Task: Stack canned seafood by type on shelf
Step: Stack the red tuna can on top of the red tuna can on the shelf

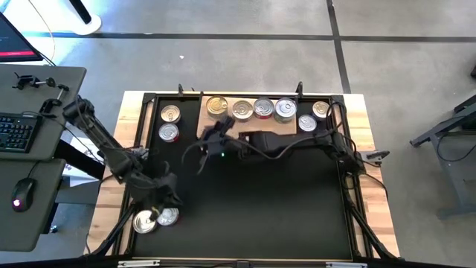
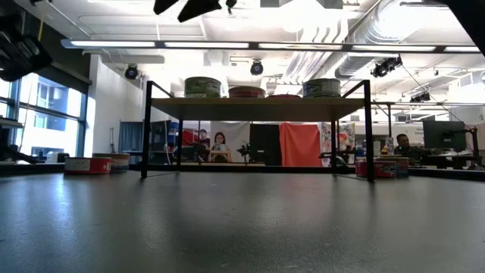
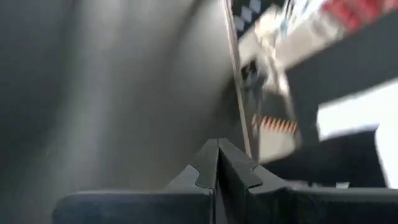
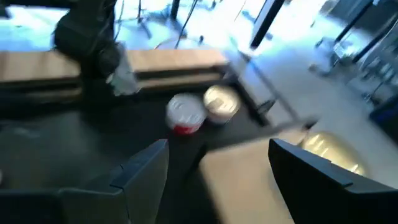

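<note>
**A:** The right gripper (image 1: 210,141) hangs over the black mat (image 1: 282,201) just in front of the shelf's left end, fingers spread wide with nothing between them. In the right wrist view the two dark fingers (image 4: 143,168) stand well apart, with a corner of the shelf (image 4: 249,174) showing in the gap and a gold lid (image 4: 333,152) off to one side, smeared by blur.

**B:** And the left gripper (image 1: 160,195)?

**A:** It's near the mat's front-left corner, right above two tins (image 1: 156,219), and its fingers (image 3: 199,171) are pressed together, empty. That wrist picture is so blurred that the stuff past the fingertips can't be made out.

**B:** Where's the seafood?

**A:** From above, a row of cans (image 1: 253,109) sits along the shelf (image 1: 286,126), but the right arm covers part of the board, so anything under it is hidden. Two more cans (image 1: 170,123) sit on the mat left of the shelf, two others (image 1: 312,117) at its right end; whether those are on the board or beside it is hard to tell.

**B:** Low view any help?

**A:** It shows four cans (image 2: 202,86) on top of the shelf (image 2: 258,108), and red-sided tins (image 2: 87,164) on the mat to either side. No labels readable.
</note>
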`<move>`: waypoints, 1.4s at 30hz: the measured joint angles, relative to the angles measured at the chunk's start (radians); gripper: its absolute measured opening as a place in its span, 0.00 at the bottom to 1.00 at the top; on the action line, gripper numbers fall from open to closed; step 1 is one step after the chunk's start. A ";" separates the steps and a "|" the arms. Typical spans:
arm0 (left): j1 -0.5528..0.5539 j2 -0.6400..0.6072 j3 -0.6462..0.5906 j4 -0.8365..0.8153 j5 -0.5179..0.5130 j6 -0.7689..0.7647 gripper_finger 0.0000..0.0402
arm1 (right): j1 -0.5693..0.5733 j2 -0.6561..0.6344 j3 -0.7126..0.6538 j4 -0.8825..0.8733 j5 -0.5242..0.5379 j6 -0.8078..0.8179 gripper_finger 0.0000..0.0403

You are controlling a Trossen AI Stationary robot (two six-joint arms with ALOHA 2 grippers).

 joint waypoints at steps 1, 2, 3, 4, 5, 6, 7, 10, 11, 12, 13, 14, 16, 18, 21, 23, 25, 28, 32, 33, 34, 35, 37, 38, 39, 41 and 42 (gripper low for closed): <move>0.017 0.032 0.012 0.001 0.049 0.039 0.00 | 0.010 0.000 0.000 -0.046 -0.017 0.041 0.66; 0.033 0.065 0.027 0.001 0.097 0.081 0.00 | 0.020 0.000 0.001 -0.100 -0.047 0.084 0.66; 0.048 0.092 0.040 -0.006 0.145 0.127 0.00 | 0.029 0.000 0.001 -0.160 -0.080 0.133 0.66; 0.060 0.116 0.055 -0.022 0.181 0.171 0.00 | 0.039 0.000 0.000 -0.222 -0.120 0.188 0.66; 0.071 0.140 0.071 -0.043 0.205 0.205 0.00 | 0.047 0.000 0.000 -0.288 -0.162 0.244 0.66; 0.078 0.161 0.089 -0.074 0.212 0.225 0.00 | 0.055 0.000 0.000 -0.354 -0.209 0.297 0.66; 0.083 0.175 0.105 -0.110 0.211 0.233 0.00 | 0.062 0.000 -0.002 -0.414 -0.248 0.349 0.66; 0.062 0.203 0.156 -0.198 0.208 0.235 0.00 | 0.097 0.000 -0.028 -0.595 -0.287 0.457 0.61; 0.039 0.204 0.167 -0.230 0.208 0.240 0.00 | 0.112 0.000 -0.050 -0.630 -0.288 0.467 0.58; 0.010 0.205 0.175 -0.259 0.208 0.243 0.00 | 0.128 0.000 -0.078 -0.655 -0.292 0.475 0.53; -0.022 0.207 0.182 -0.282 0.198 0.241 0.00 | 0.145 0.000 -0.109 -0.681 -0.307 0.482 0.48; -0.058 0.207 0.184 -0.301 0.179 0.222 0.00 | 0.163 0.000 -0.142 -0.703 -0.329 0.488 0.41; -0.132 0.207 0.184 -0.345 0.121 0.157 0.00 | 0.202 0.000 -0.230 -0.686 -0.405 0.499 0.25; -0.200 0.217 0.184 -0.374 0.059 0.088 0.00 | 0.248 -0.008 -0.334 -0.622 -0.483 0.516 0.09; -0.255 0.239 0.184 -0.400 -0.020 -0.011 0.00 | 0.323 -0.060 -0.514 -0.450 -0.583 0.603 0.04; -0.257 0.265 0.184 -0.395 -0.024 -0.062 0.00 | 0.371 -0.123 -0.639 -0.324 -0.629 0.712 0.04; -0.248 0.296 0.184 -0.395 0.009 -0.078 0.00 | 0.419 -0.193 -0.772 -0.205 -0.637 0.844 0.01; -0.221 0.352 0.184 -0.402 0.069 -0.090 0.00 | 0.493 -0.298 -0.960 -0.047 -0.621 1.071 0.01; -0.178 0.430 0.243 -0.529 0.133 -0.155 0.00 | 0.588 -0.417 -1.120 0.122 -0.572 1.278 0.00; -0.174 0.448 0.272 -0.575 0.137 -0.164 0.00 | 0.609 -0.433 -1.143 0.142 -0.544 1.314 0.00; -0.174 0.464 0.298 -0.613 0.137 -0.166 0.00 | 0.626 -0.445 -1.160 0.151 -0.516 1.342 0.00; -0.174 0.479 0.324 -0.641 0.136 -0.164 0.00 | 0.641 -0.452 -1.170 0.157 -0.495 1.362 0.00; -0.174 0.512 0.361 -0.671 0.138 -0.157 0.00 | 0.664 -0.455 -1.180 0.163 -0.475 1.383 0.00; -0.172 0.528 0.370 -0.673 0.145 -0.158 0.00 | 0.672 -0.455 -1.185 0.166 -0.471 1.384 0.00; -0.169 0.545 0.376 -0.673 0.152 -0.161 0.00 | 0.677 -0.455 -1.188 0.166 -0.472 1.384 0.00; -0.162 0.584 0.386 -0.669 0.165 -0.175 0.00 | 0.682 -0.454 -1.189 0.165 -0.465 1.380 0.00; -0.157 0.600 0.393 -0.669 0.175 -0.178 0.00 | 0.682 -0.454 -1.189 0.167 -0.455 1.378 0.00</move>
